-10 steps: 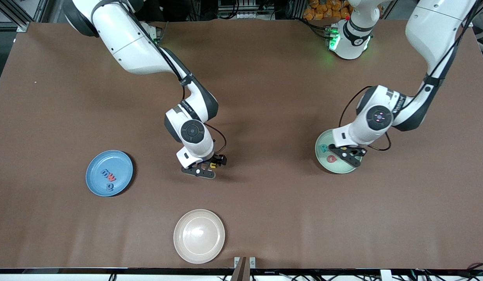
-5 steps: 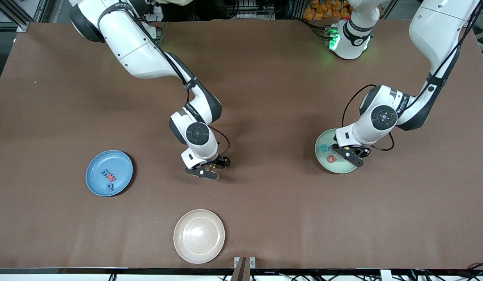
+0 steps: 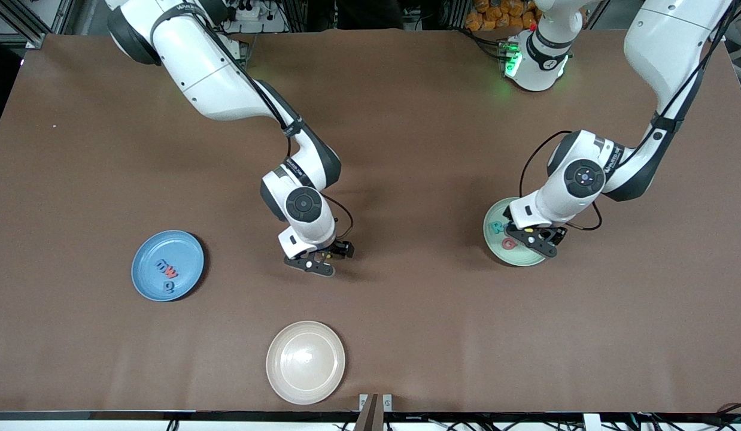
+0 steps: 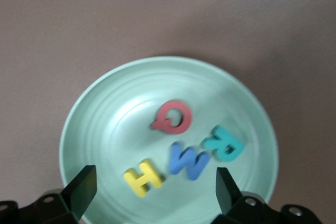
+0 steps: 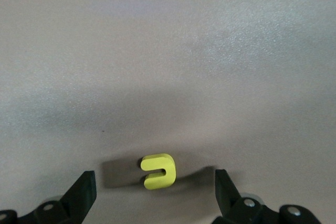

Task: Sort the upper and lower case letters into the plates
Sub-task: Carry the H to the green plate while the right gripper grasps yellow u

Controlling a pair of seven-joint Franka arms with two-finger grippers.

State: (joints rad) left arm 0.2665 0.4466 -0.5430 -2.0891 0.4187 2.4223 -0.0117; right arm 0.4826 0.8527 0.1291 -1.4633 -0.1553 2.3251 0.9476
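Care in lining up is what this step seems to call for. The right pincer (image 3: 324,257) hangs low over the bare surface (image 3: 406,335) at the centre of the front view, with its fingers spread wide and nothing in them. The yellow letter (image 5: 158,171), a small "u", lies flat on the surface under the gap between them, touching neither finger.

The letter is thin and tiny, so the pincer should probably come straight down until its tips almost meet the surface, with the letter centred, and then close slowly. That way the foam is pinched by its edges and not pushed aside.

Being lower case, the letter looks bound for the blue plate (image 3: 144,286), low in the frame toward the right arm's end, where three letters already lie.

The left pincer (image 3: 535,240) waits over the green plate (image 4: 94,124), wide open and holding nothing. A red Q (image 4: 172,116), teal R (image 4: 226,144), blue W (image 4: 189,162) and yellow H (image 4: 143,177) rest inside that plate.
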